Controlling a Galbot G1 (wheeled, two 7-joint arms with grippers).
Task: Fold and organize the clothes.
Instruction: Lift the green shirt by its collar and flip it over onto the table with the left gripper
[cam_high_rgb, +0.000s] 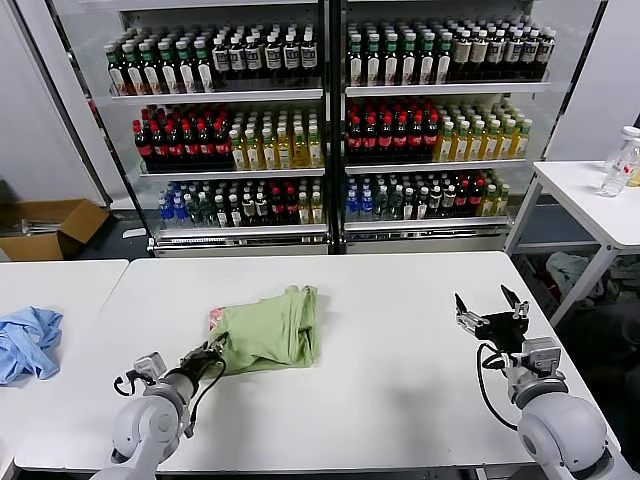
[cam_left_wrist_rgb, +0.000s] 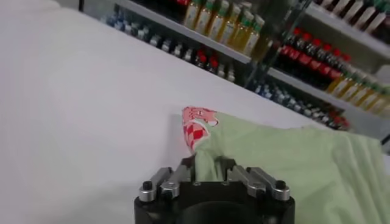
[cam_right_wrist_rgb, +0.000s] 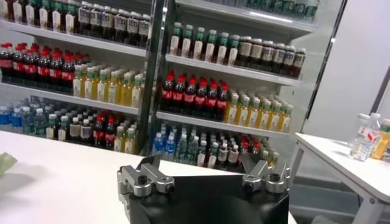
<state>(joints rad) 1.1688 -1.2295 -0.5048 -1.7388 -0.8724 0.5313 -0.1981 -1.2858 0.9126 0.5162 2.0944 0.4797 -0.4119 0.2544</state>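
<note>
Presently: pale-green T-shirt (cam_high_rgb: 268, 331), loosely folded, on the white tabletop (cam_high_rgb: 380, 390). Left claw (cam_high_rgb: 213, 354) pinching the T-shirt's near-left edge beside its red-and-white print (cam_left_wrist_rgb: 196, 123). Right claw (cam_high_rgb: 492, 306) spread, empty, well right of the T-shirt.

Shop-like test room: glass-door drinks cooler (cam_high_rgb: 325, 120) packed with bottle rows, directly behind white tabletop (cam_high_rgb: 400, 300); cardboard box (cam_high_rgb: 45, 228) left of cooler.
</note>
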